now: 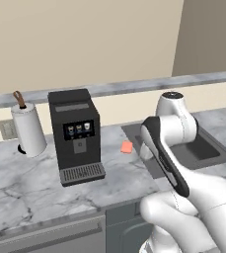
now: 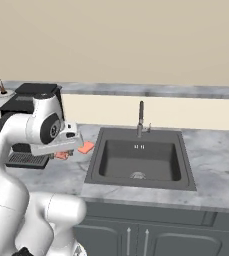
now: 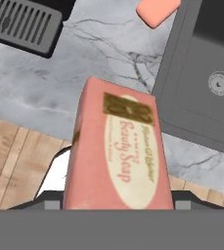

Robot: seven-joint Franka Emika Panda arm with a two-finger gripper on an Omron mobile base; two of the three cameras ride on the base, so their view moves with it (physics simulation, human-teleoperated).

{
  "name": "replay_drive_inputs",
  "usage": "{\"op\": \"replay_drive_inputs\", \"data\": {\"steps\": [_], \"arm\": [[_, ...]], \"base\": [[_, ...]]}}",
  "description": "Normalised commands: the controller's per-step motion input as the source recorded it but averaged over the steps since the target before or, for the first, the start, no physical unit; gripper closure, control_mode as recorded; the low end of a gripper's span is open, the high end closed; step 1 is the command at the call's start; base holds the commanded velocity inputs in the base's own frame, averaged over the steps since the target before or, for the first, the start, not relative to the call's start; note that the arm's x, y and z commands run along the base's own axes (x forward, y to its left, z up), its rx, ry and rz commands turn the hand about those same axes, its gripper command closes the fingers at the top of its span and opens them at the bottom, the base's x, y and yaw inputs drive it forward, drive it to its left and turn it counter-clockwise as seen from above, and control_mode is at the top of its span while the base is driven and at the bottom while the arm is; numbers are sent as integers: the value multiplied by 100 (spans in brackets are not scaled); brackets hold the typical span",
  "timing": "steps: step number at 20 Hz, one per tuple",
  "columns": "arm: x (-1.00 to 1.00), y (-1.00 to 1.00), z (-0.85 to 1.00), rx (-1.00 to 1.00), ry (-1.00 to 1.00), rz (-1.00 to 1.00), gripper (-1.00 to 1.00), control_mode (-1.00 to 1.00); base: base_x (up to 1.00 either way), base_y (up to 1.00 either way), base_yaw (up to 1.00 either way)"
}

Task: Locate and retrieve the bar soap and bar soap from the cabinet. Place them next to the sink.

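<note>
A boxed bar soap (image 3: pixel 118 156) with a pale oval label is held clamped in the end effector (image 2: pixel 62 155) above the marble bench (image 1: pixel 20 183). The coral-pink bar soap (image 1: pixel 127 147) is seen lying on the bench just beside the sink (image 2: pixel 138 162).

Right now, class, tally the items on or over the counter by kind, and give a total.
Bar soaps: 2, a plain coral-pink bar lying beside the sink, and a boxed bar held in the claw
Coffee machines: 1
Paper towel rolls: 1
Faucets: 1
Total: 5
</note>
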Motion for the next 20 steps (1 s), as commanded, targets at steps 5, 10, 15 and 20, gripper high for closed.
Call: {"op": "replay_drive_inputs", "data": {"steps": [5, 10, 15, 20], "arm": [[1, -5, -55, 2, -16, 0, 100, -100], [13, -2, -55, 0, -14, 0, 100, -100], [42, 11, -15, -4, -5, 0, 100, -100], [46, 17, -9, -3, 0, 0, 100, -100]], "base": [[0, 0, 0], [0, 0, 0], [0, 0, 0], [0, 0, 0]]}}
